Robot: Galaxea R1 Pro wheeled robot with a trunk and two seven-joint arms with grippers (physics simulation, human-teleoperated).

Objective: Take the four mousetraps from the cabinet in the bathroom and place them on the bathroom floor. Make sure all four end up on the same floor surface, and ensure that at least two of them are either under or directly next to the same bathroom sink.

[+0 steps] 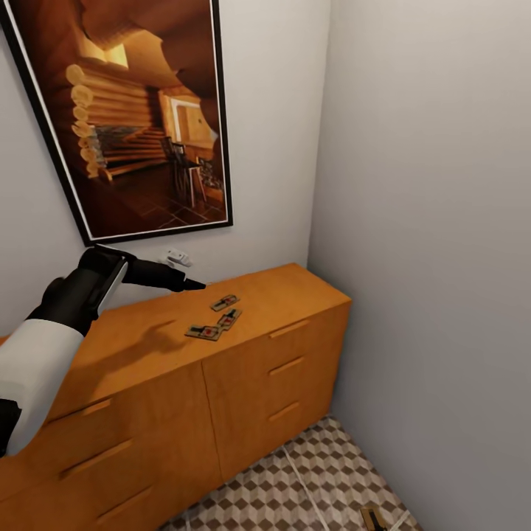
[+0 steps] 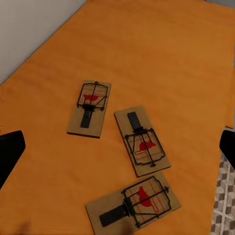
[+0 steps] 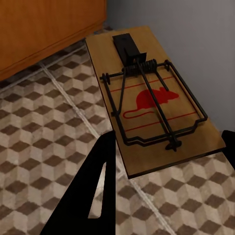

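Three mousetraps lie close together on the flat top of the orange-brown cabinet (image 1: 140,346): one (image 1: 225,302), a second (image 1: 229,318), and a third (image 1: 204,332). The left wrist view shows the same three (image 2: 89,108), (image 2: 142,141), (image 2: 133,203) on the cabinet top (image 2: 161,49). My left gripper (image 1: 188,283) hovers just left of them, open, with its fingers (image 2: 10,152) wide apart and nothing between them. My right gripper (image 3: 169,142) is shut on a fourth mousetrap (image 3: 152,98), held flat above the cube-patterned bathroom floor (image 3: 49,122) beside the cabinet (image 3: 44,29). The sink is out of view.
A large framed picture (image 1: 133,110) hangs on the wall behind the cabinet, with a small white fitting (image 1: 177,257) below it. A plain grey wall (image 1: 428,258) closes the right side. Patterned floor (image 1: 295,487) shows in front of the drawers, with the held mousetrap (image 1: 372,518) low at the right.
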